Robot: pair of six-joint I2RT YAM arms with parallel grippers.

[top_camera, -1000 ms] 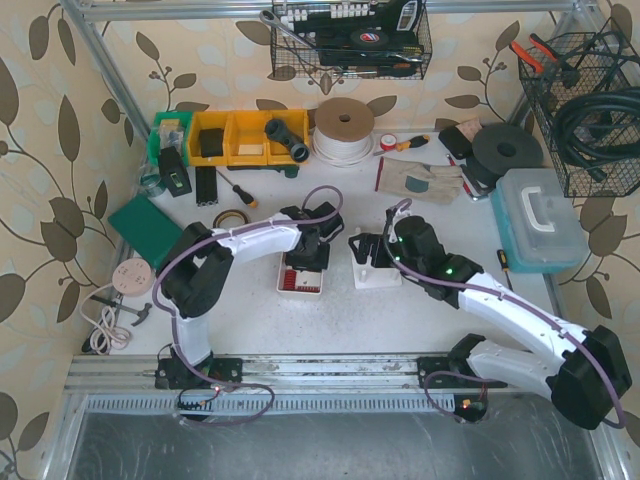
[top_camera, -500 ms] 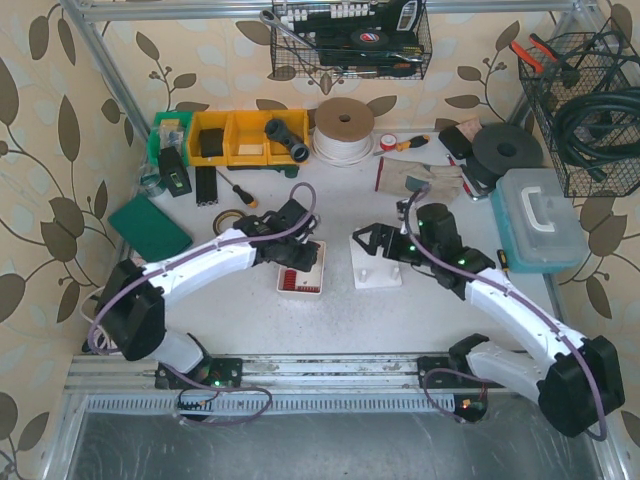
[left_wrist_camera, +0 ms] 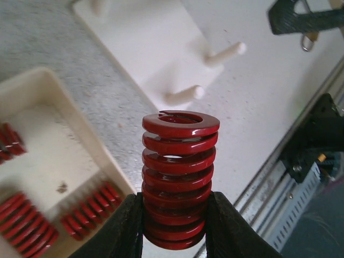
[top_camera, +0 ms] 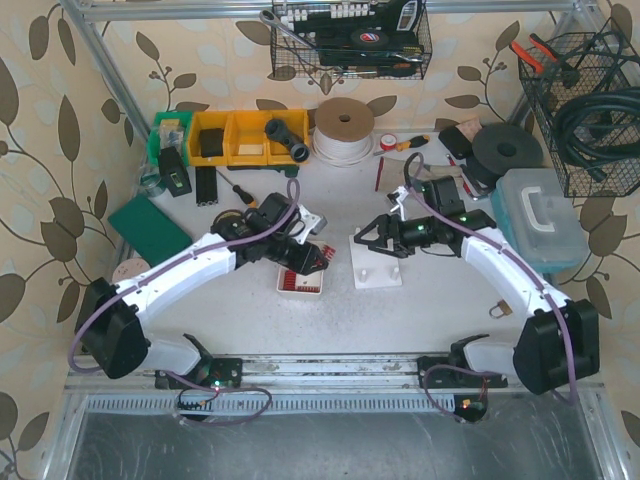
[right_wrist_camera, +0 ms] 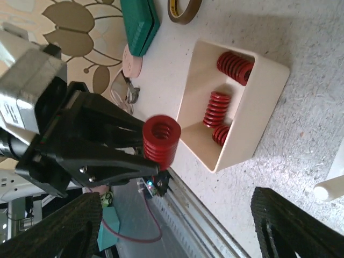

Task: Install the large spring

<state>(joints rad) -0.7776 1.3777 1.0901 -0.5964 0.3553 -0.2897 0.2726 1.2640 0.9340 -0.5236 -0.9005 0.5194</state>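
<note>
Nearest you, the white peg plate (top_camera: 378,275) lies flat on the bench (top_camera: 430,300). Just left of the plate sits the tray (top_camera: 300,292) of small red springs (left_wrist_camera: 28,228).

A little beyond, left of the plate and over the tray's far corner, your left gripper (top_camera: 312,257) is clamped on the large spring (left_wrist_camera: 178,172). From above you get only a fleck of red there. The left wrist camera gives you the grip itself: the two fingers (left_wrist_camera: 121,226) pinch the lowest coils, and the upper coils stand free. Past the spring's top, that camera shows three pegs (left_wrist_camera: 185,95) on the plate, with none of them inside the spring.

The right wrist camera looks back from the plate's side and shows the spring's open bore, with the spring apart from the tray wall.

Over the far edge of the plate hangs your right gripper (top_camera: 375,236). Its fingers (right_wrist_camera: 59,226) are spread wide with nothing between them.

Farther off, left of the plate, lie a roll of tape (top_camera: 230,218) and a green box (top_camera: 150,228).
</note>
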